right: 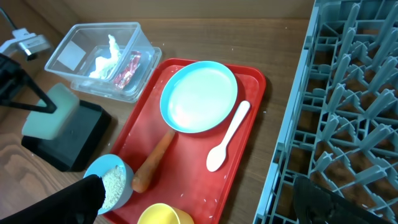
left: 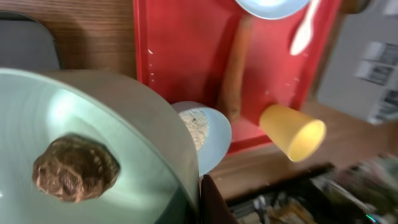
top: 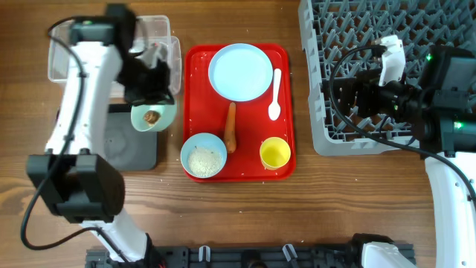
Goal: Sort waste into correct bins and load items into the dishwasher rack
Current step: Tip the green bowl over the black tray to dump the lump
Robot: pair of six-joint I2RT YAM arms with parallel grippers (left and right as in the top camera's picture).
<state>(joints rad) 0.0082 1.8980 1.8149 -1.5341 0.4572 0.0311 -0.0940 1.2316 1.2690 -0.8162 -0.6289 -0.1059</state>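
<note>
**Lump in the mint bowl, waiting to be tipped**

Overhead: the left claw (top: pixel 154 95) pinches the rim of the mint-green bowl (top: pixel 165 113). The bowl hangs just under the claw, over a corner of the black tray (top: pixel 125 149), with the small brown lump (top: pixel 152 116) inside it. The clear tub (top: pixel 82 52) lies just beyond the claw, and the red serving tray (top: pixel 195 89) is close on its right. The right claw (top: pixel 348 93) hovers over the dishwasher rack (top: pixel 320 30).

Left wrist: the lump rests low in the bowl, right beneath the claw. One dark finger (left: pixel 214 199) shows outside the rim. Farther out from the claw are the pale blue bowl (left: pixel 217 134) with its rice grains (left: pixel 194 123), the carrot (left: pixel 235 68) and the yellow cup (left: pixel 292 132).

Right wrist: this claw is spread wide and carries nothing, and the rack runs along its right. Ahead of it on the red tray lie the pale blue plate (right: pixel 199 96) and the white spoon (right: pixel 227 137). Far ahead, the tub holds the tissue (right: pixel 106 53) and the red wrapper (right: pixel 127 68).

The step in hand looks like emptying the lump into a bin. To do it well, bring the bowl fully over the bin's middle before tilting, since the corner position risks a spill onto the table. Keep the bowl low and roll the wrist slowly so the lump slides out over the lip opposite the pinch. A rim grip lets a bowl pivot, so the squeeze should be firm.
</note>
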